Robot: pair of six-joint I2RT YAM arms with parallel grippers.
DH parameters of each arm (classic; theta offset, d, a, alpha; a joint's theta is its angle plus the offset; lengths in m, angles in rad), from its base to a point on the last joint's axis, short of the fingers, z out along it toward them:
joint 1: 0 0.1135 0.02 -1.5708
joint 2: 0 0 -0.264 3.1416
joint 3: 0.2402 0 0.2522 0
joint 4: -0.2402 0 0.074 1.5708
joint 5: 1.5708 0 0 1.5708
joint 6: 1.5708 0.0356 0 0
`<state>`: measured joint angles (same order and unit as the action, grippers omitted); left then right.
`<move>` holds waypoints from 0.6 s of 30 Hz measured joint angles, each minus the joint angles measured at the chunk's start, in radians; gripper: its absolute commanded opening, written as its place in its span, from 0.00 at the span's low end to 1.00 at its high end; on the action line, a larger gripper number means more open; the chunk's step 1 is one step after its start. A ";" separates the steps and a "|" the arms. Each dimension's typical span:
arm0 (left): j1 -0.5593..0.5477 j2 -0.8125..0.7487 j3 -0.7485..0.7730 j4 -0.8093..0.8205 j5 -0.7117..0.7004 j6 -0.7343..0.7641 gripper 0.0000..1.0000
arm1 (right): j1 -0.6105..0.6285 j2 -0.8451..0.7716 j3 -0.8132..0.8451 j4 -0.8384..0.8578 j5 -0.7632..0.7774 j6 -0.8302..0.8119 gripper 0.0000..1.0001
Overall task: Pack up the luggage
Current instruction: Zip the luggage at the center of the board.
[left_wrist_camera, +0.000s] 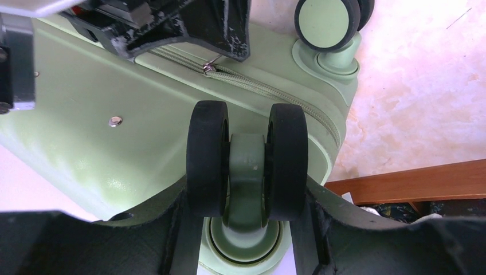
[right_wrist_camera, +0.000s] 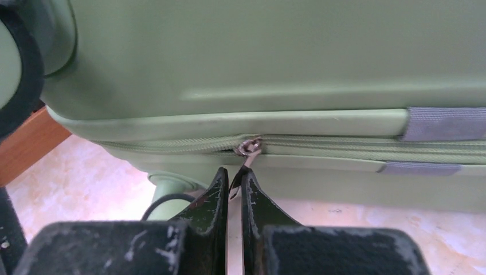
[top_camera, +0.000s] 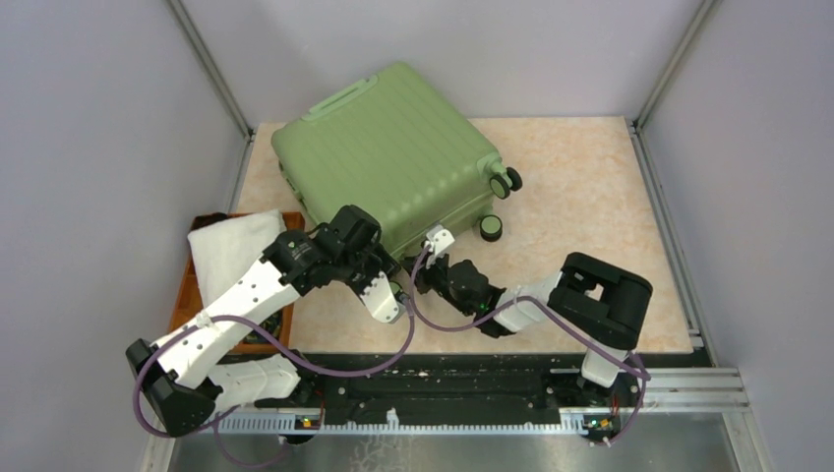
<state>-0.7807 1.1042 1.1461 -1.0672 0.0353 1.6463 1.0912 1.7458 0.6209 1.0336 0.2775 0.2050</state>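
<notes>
The luggage (top_camera: 393, 147), a light-green ribbed suitcase, lies closed and flat on the table at the back left. My left gripper (top_camera: 391, 293) is at its near corner and is shut on a black twin caster wheel (left_wrist_camera: 246, 160). Its jaws press on both outer sides of that wheel in the left wrist view (left_wrist_camera: 246, 215). My right gripper (top_camera: 430, 258) is beside it at the near edge and is shut on the metal zipper pull (right_wrist_camera: 247, 148). The pull is pinched between its fingertips (right_wrist_camera: 220, 182). The zipper line (right_wrist_camera: 355, 146) looks parted on the side of the pull toward the gripped wheel and closed on the other side. The lining is hidden.
A wooden tray (top_camera: 182, 290) holding a folded white towel (top_camera: 231, 246) sits at the left, close to the left arm. Its edge shows in the left wrist view (left_wrist_camera: 412, 180). Two more wheels (top_camera: 506, 182) stick out on the suitcase's right side. Grey walls enclose the table.
</notes>
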 measured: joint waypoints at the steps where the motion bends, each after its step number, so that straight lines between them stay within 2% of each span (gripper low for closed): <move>1: 0.000 0.000 0.001 -0.001 0.000 0.000 0.18 | 0.003 0.008 0.009 0.000 0.000 0.002 0.00; 6: 0.000 0.000 0.008 -0.017 -0.009 -0.002 0.17 | 0.029 0.044 0.042 0.007 0.000 0.017 0.00; 8: 0.000 0.000 0.011 -0.023 -0.010 -0.003 0.16 | 0.035 0.053 0.042 0.024 -0.001 0.028 0.06; 9: 0.000 0.000 0.012 -0.026 -0.011 -0.003 0.16 | 0.037 0.055 0.042 0.029 0.004 0.035 0.12; 11: 0.000 0.000 0.012 -0.027 -0.012 -0.003 0.16 | 0.039 0.054 0.037 0.037 0.008 0.048 0.31; 13: 0.000 0.000 0.012 -0.023 -0.008 -0.004 0.16 | 0.042 0.029 0.003 0.058 -0.031 0.076 0.36; 16: -0.005 0.002 0.012 -0.007 0.007 -0.011 0.15 | 0.058 -0.089 -0.097 0.081 -0.116 0.119 0.47; 18: -0.008 0.002 0.012 -0.001 0.014 -0.015 0.15 | 0.023 -0.188 -0.166 0.084 -0.149 0.155 0.51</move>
<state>-0.7883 1.1061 1.1580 -1.0683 0.0498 1.6314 1.1145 1.5581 0.4549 1.1179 0.1284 0.3599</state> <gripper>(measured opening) 0.560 0.444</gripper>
